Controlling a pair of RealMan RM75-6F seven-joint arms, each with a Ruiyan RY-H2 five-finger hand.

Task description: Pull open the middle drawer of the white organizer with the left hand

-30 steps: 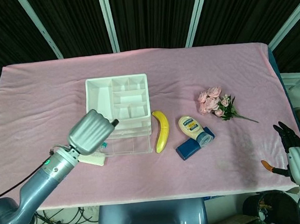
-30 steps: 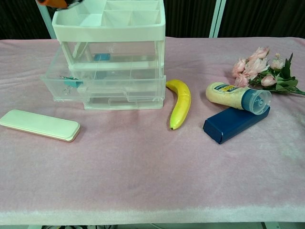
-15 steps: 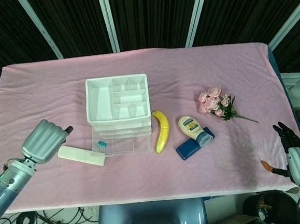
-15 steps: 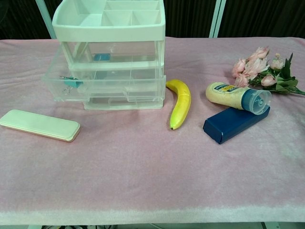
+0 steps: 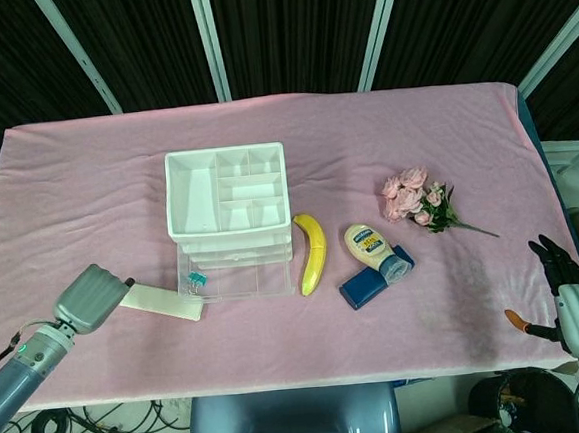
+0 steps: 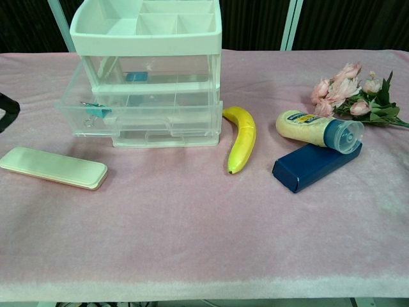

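Note:
The white organizer (image 5: pixel 225 189) stands left of centre on the pink cloth; in the chest view the organizer (image 6: pixel 148 29) is at the upper left. Its clear middle drawer (image 5: pixel 238 279) is pulled out towards me. The chest view shows the middle drawer (image 6: pixel 137 118) jutting past the two others, with a teal clip (image 6: pixel 94 110) inside. My left hand (image 5: pixel 93 298) is low at the left, apart from the organizer and holding nothing; only a dark edge of the left hand (image 6: pixel 6 110) shows in the chest view. My right hand (image 5: pixel 575 304) rests at the far right with its fingers apart.
A flat white case (image 5: pixel 161 302) lies between my left hand and the drawer. Right of the organizer lie a banana (image 5: pixel 312 252), a mayonnaise bottle (image 5: pixel 370 247) on a blue box (image 5: pixel 363 289), and pink flowers (image 5: pixel 419 198).
My left hand has drawn back left and down towards the table's near edge. The drawer stays pulled out. The right hand has not moved.

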